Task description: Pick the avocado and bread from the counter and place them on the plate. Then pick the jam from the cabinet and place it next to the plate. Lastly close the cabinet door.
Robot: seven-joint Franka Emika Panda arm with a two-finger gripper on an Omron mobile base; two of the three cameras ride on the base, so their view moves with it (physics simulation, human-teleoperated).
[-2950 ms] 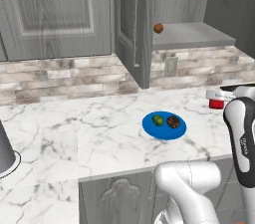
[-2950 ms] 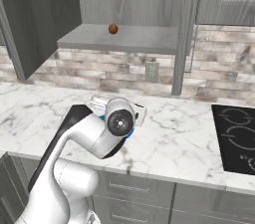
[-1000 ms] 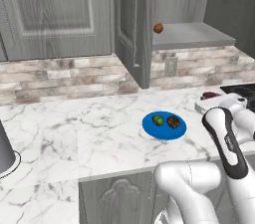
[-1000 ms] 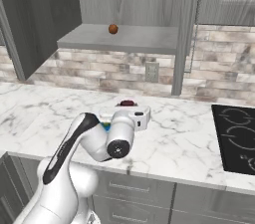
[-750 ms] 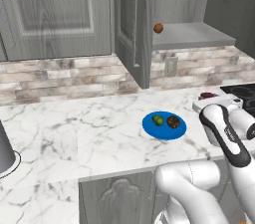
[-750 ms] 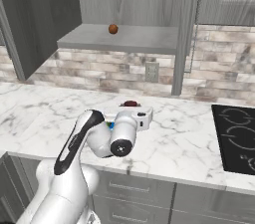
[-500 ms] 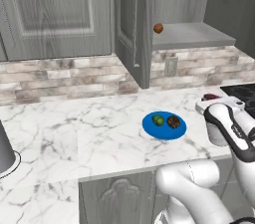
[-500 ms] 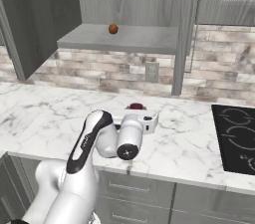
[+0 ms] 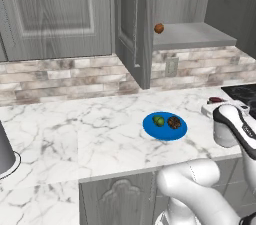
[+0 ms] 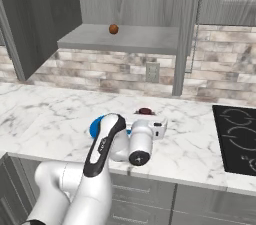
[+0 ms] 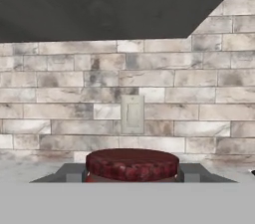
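Fingers [image 11: 132, 180] clamped on the jam [image 11: 132, 164] – upright, low over the bench [image 9: 90, 134] – plate [image 9: 165, 126] lies toward the bench's middle

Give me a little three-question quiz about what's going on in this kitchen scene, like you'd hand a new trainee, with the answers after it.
1. True or false: the avocado and the bread both lie on the plate.
2. What is the gripper shut on?
A. the orange-brown ball
B. the jam
C. the bread
3. Fill in the blank: the cabinet door stands ____.

Key
1. True: both sit side by side on the blue disc.
2. B: the hand view shows the jam jar's dark red top between the fingertips, low over the counter; the orange-brown ball is on the cabinet shelf.
3. Open.
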